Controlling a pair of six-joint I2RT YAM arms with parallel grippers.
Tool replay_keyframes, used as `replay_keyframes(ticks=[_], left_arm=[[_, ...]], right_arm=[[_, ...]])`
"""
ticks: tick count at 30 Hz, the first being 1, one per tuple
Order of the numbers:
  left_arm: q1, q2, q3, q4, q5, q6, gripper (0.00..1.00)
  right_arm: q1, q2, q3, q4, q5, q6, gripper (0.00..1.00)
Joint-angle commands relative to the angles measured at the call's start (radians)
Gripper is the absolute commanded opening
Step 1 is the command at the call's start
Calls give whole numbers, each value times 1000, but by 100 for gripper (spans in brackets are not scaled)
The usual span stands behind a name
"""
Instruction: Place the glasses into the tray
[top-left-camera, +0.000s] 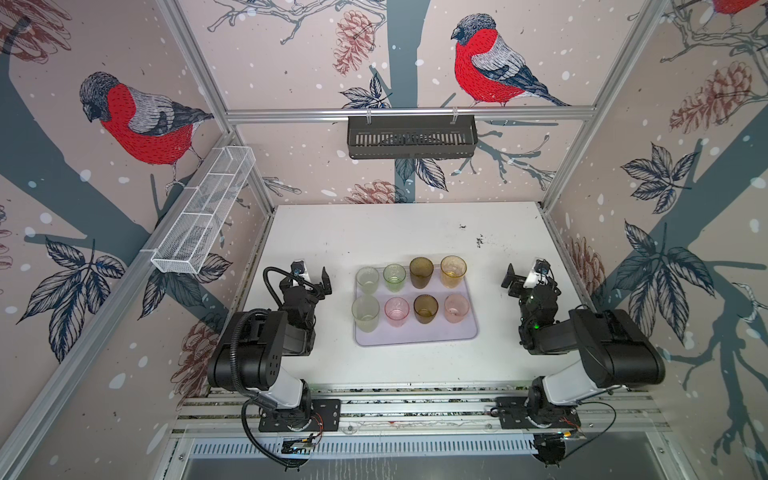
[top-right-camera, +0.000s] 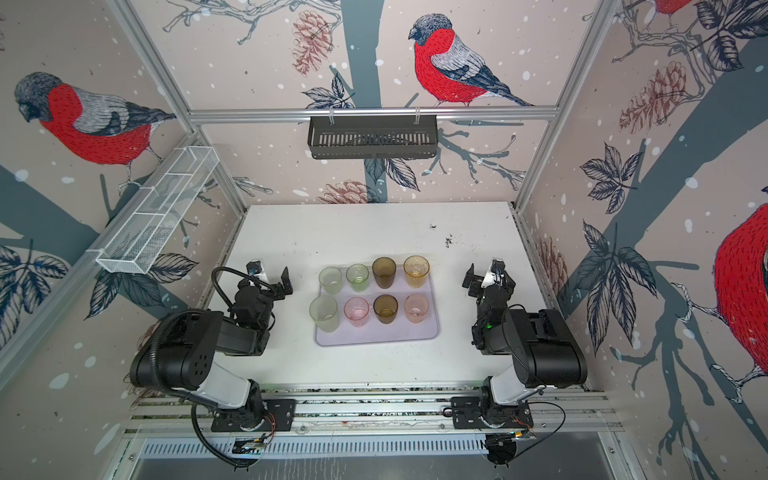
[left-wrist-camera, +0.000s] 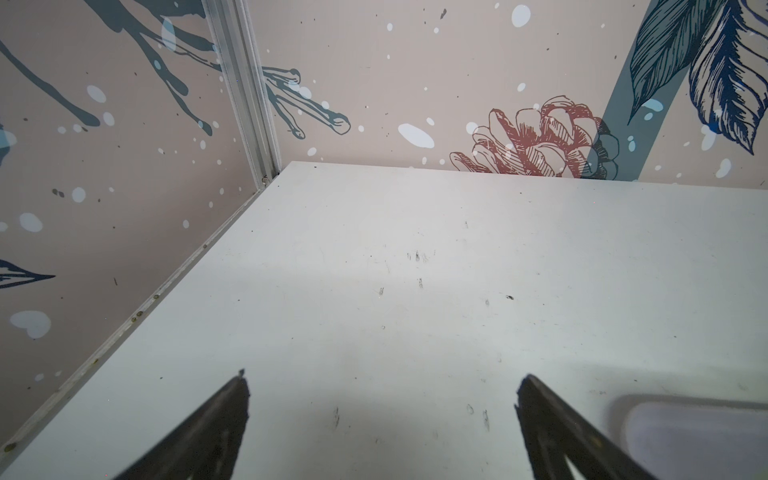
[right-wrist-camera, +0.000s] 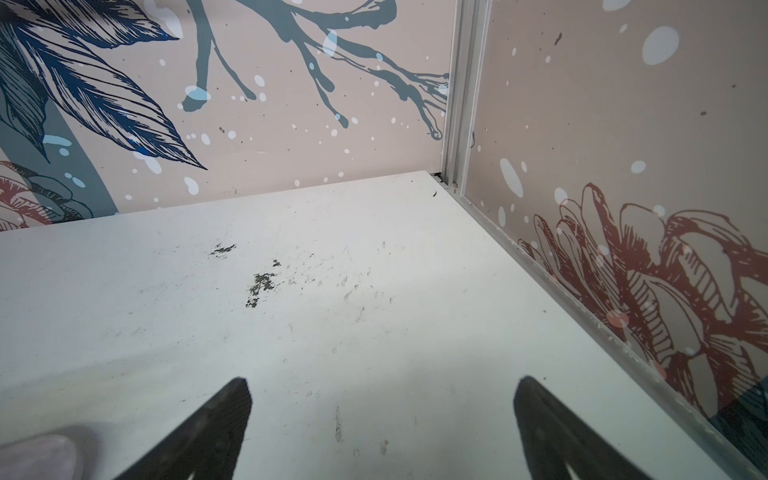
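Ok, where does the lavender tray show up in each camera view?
Top view: the tray lies mid-width on the white table, toward the near side.
Top view: the tray is in the same spot, slightly further left in the picture.
Left wrist: only a blurred rounded corner at the frame edge.
Right wrist: only a blurred corner at the frame edge.
Shared landmark: the white table under it.

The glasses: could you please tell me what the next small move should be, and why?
Probably only drawing both arms back to rest, with no pick. All eight glasses appear to stand upright inside the tray in two rows of four, none on the table, and the left gripper and right gripper are open and empty beside the tray.
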Motion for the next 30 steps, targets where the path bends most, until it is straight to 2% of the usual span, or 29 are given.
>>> replay_keyframes(ticks=[1, 30], left_arm=[[-1, -3, -1, 70, -8, 7, 100], [-2, -3, -2, 70, -6, 7, 100]], right_arm=[[1, -3, 0, 33, 15, -9, 100], [3, -3, -3, 38, 14, -10, 100]])
